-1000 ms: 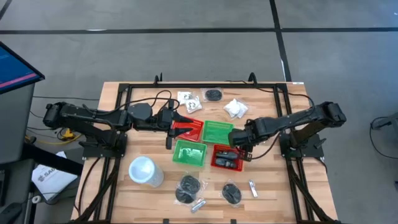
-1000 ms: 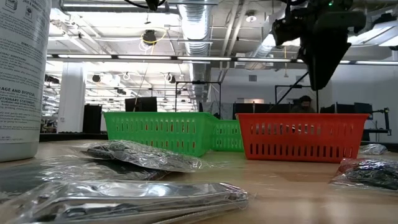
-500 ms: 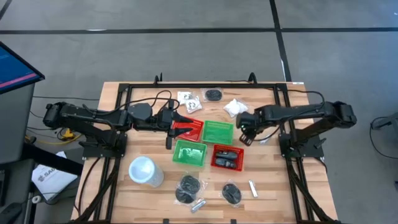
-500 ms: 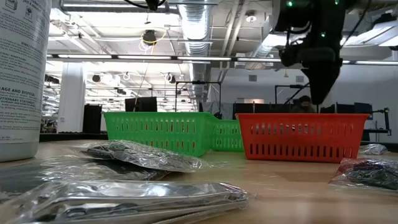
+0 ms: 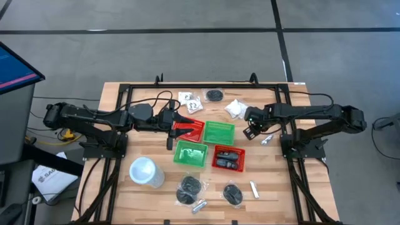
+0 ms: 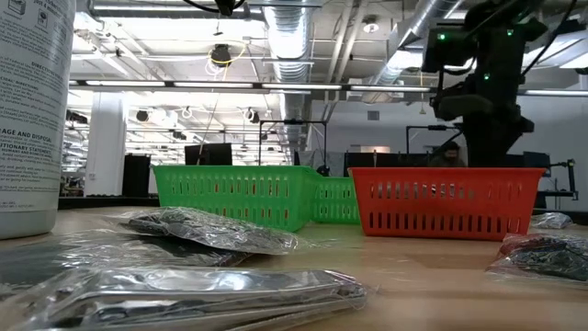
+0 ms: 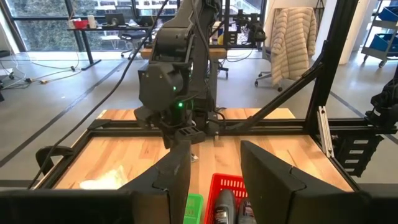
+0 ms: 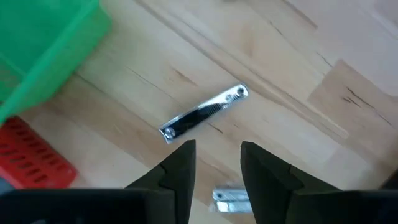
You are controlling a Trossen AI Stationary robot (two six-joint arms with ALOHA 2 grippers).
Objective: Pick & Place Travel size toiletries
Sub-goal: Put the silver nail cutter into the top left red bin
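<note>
The right gripper hangs over the bare wooden table just right of the far green square plastic basket, its fingers spread with nothing between them. A slim silvery metal nail clipper lies flat on the wood just ahead of them. The left gripper is held still high above the table, fingers parted. Black bundles in clear wrap lie near the front edge.

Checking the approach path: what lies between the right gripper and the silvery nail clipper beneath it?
Only bare wooden table between the right gripper and clipper, per the right wrist view.
</note>
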